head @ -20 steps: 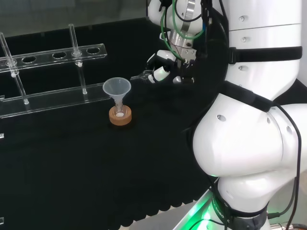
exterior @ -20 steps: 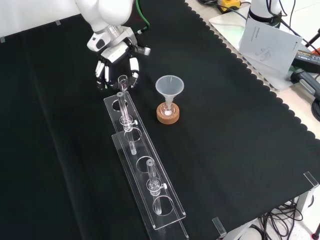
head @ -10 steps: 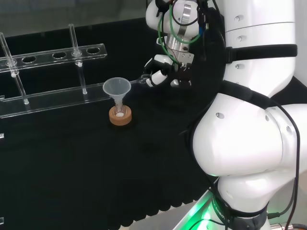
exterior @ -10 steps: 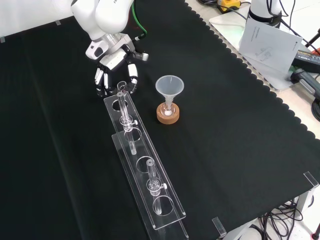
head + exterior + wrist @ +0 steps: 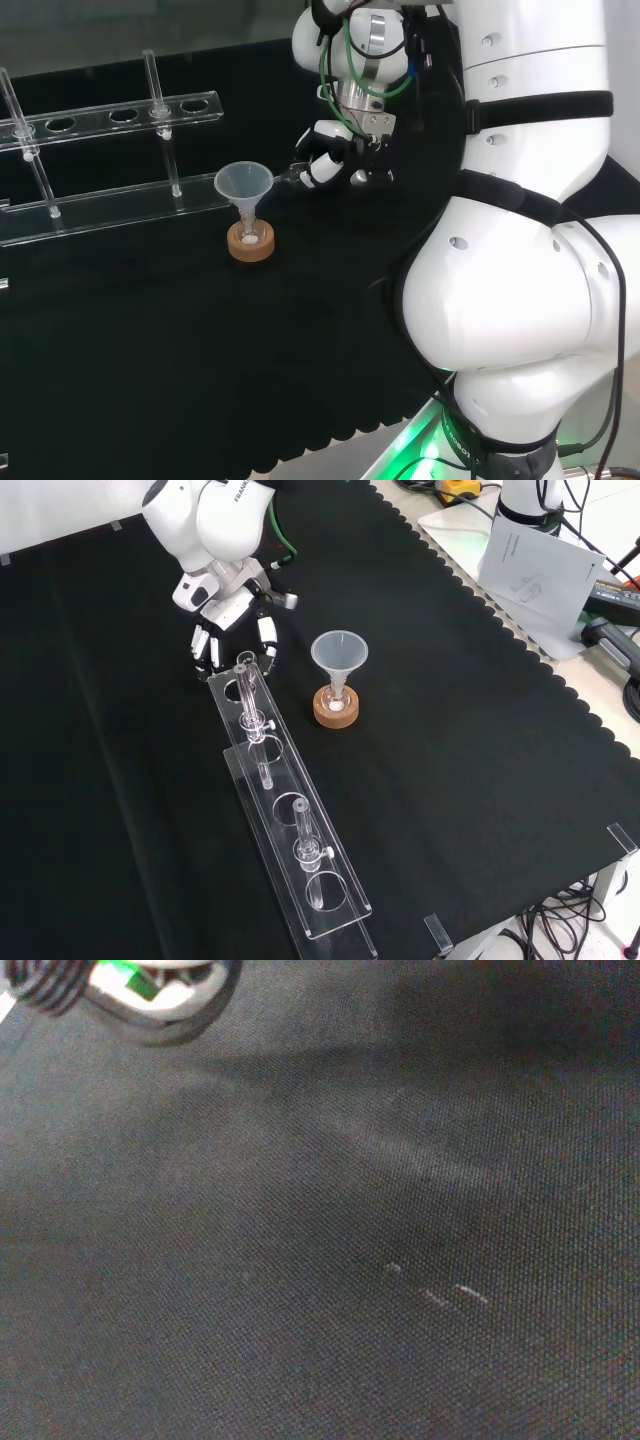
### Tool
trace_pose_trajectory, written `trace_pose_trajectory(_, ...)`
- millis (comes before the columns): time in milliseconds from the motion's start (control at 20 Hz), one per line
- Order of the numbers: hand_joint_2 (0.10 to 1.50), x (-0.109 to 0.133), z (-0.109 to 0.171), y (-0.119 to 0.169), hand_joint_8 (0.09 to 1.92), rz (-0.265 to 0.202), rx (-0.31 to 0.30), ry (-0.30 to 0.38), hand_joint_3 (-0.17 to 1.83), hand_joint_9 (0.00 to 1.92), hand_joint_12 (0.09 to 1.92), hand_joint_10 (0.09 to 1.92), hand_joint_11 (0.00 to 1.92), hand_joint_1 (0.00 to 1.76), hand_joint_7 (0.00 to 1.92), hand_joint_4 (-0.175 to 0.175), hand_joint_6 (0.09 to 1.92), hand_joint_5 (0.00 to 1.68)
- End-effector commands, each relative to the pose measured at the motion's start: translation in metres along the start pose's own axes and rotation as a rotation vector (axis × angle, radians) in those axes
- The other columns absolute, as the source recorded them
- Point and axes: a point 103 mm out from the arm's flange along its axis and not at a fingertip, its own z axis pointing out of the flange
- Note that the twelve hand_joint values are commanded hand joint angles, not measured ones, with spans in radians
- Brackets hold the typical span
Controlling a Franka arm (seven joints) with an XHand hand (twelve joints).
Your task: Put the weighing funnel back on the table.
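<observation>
In the head view my hand [image 5: 333, 157] hangs low over the black cloth, just right of the big funnel [image 5: 243, 185]. Its fingers are curled, and a thin clear piece, the weighing funnel [image 5: 291, 177], pokes out of them toward the big funnel. From the front, the hand [image 5: 232, 632] points its fingers [image 5: 268, 640] down at the cloth, right by the far end of the tube rack [image 5: 290, 810]. The clear piece is hard to make out there. The wrist view looks at bare cloth with a few faint glints, and a dark part of the hand [image 5: 130, 990] shows in one corner.
The big funnel [image 5: 339, 652] stands in a small flask on a cork ring [image 5: 336, 708], to the hand's right in the front view. The clear rack [image 5: 110, 110] holds two tubes. The arm's white links [image 5: 520, 250] stand at the head view's right. Papers [image 5: 540, 565] lie beyond the cloth's edge.
The hand has sunk lower and shifted left in the head view, closer to the big funnel and the rack's end. Its fingers stay curled on the clear piece.
</observation>
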Motion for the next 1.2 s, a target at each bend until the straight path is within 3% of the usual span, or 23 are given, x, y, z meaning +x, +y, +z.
trace_pose_trajectory(50, 0.74, 0.001, 0.001, 0.002, 0.69, 0.003, 0.003, -0.015, 0.64, 0.73, 1.24, 0.52, 0.53, 1.07, 0.42, 0.175, 0.95, 1.11)
trace_pose_trajectory(700, 0.73, 0.006, 0.0, 0.005, 0.69, 0.008, 0.024, -0.064, 0.64, 0.73, 1.24, 0.53, 0.53, 1.08, 0.42, 0.175, 0.91, 1.13)
trace_pose_trajectory(850, 0.86, 0.008, 0.001, 0.005, 0.71, 0.007, 0.054, -0.074, 0.37, 0.71, 1.26, 0.54, 0.51, 1.06, 0.38, 0.175, 0.84, 1.12)
trace_pose_trajectory(950, 0.85, 0.009, 0.002, 0.005, 0.71, 0.011, 0.082, -0.075, 0.26, 0.68, 1.27, 0.55, 0.49, 0.96, 0.34, 0.148, 0.71, 1.04)
trace_pose_trajectory(1200, 0.71, 0.012, 0.002, 0.005, 0.7, 0.009, 0.104, -0.096, 0.44, 0.62, 1.28, 0.59, 0.44, 0.89, 0.27, 0.073, 0.64, 0.85)
